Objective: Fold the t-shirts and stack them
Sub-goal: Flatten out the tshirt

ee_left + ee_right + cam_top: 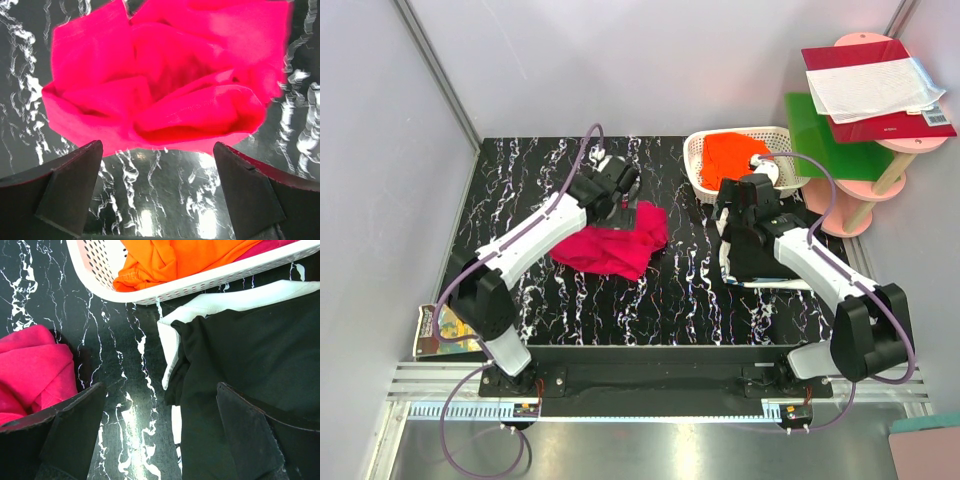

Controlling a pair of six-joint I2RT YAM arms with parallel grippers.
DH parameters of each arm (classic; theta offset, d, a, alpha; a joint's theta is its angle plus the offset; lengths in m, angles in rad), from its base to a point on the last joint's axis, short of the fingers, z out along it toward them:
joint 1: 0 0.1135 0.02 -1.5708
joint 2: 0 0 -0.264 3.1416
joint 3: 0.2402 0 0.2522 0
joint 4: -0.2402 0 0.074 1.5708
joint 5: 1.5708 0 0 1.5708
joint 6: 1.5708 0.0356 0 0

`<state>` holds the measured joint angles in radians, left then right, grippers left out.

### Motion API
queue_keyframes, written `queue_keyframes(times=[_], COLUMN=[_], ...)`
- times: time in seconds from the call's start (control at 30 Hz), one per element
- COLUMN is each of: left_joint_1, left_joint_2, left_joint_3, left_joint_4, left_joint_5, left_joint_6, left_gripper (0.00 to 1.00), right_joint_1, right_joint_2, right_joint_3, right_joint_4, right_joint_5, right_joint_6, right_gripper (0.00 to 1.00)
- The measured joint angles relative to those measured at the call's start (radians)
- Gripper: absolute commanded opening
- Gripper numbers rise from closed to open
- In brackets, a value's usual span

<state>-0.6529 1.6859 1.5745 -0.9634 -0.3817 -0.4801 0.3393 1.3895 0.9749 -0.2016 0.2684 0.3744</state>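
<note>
My left gripper (157, 165) stands wide with nothing between its fingers. The crumpled magenta-pink cloth t-shirt (165, 80) lies bunched just beyond it, at 12 o'clock in that wrist view, on the black, white-veined marble-look table (670, 300). My right gripper (160, 410) is spread wide too and holds nothing. It is above the far left corner of the flat black cloth t-shirt (250, 355), which lies toward 3 o'clock on the table, with a white cloth edge (220, 302) along its far border. The bright orange cloth t-shirt (170, 260) is heaped in the white lattice plastic basket (200, 287) at 1 o'clock on the table, just past the black one.
</note>
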Motion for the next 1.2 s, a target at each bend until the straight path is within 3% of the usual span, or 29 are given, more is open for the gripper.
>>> queue_keyframes(times=[0.13, 0.43, 0.53, 0.73, 0.83, 1.0, 1.2], left_joint_1=[0.000, -0.007, -0.013, -0.094, -0.123, -0.200, -0.201], left_joint_2=[-0.043, -0.424, -0.456, -0.296, -0.204, -0.260, -0.281], left_joint_3=[-0.219, -1.076, -1.214, -1.167, -1.035, -0.864, -0.572], left_joint_4=[0.153, 0.813, 0.998, 1.161, 1.095, 0.986, 0.856], left_joint_5=[-0.079, -0.167, -0.177, -0.254, -0.306, -0.320, -0.317], left_joint_6=[-0.015, -0.012, -0.018, -0.035, -0.026, 0.047, 0.117], left_gripper=[0.99, 0.99, 0.99, 0.99, 0.99, 0.99, 0.99], right_joint_1=[0.000, 0.000, 0.000, 0.000, 0.000, 0.000, 0.000], right_joint_2=[0.008, 0.045, 0.074, 0.095, 0.095, 0.093, 0.089], right_joint_3=[-0.003, -0.052, -0.063, -0.065, -0.066, -0.069, -0.077], right_joint_4=[0.006, 0.060, 0.069, 0.082, 0.086, 0.087, 0.091], right_joint_5=[0.000, 0.000, -0.003, -0.014, -0.019, -0.019, -0.019], right_joint_6=[0.000, 0.000, 0.000, 0.000, 0.000, 0.000, 0.000], right_gripper=[1.00, 1.00, 1.00, 1.00, 1.00, 1.00, 1.00])
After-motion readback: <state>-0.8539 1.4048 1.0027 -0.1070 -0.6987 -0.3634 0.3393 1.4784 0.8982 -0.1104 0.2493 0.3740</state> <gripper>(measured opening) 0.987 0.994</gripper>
